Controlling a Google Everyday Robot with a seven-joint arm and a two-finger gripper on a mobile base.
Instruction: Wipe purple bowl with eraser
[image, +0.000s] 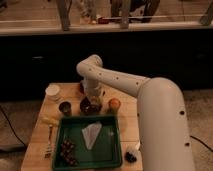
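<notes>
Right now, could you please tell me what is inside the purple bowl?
The claw hangs right over the bowl and covers most of its inside. Only the dark rim and a strip of the bottom show. No eraser is visible; it may be hidden under the claw.

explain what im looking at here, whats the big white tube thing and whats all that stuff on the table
The white tube is a robot arm. There are several pictures, taken by a camera looking down past the arm at a wooden table. The arm bends at an elbow and comes down to its gripper, the hand-like end, which is at the purple bowl. Near the bowl are a small dark cup, a white cup and an orange fruit. In front lies a green tray with a white cloth in it, and a fork to its left. Whether the gripper holds anything cannot be seen.
</notes>
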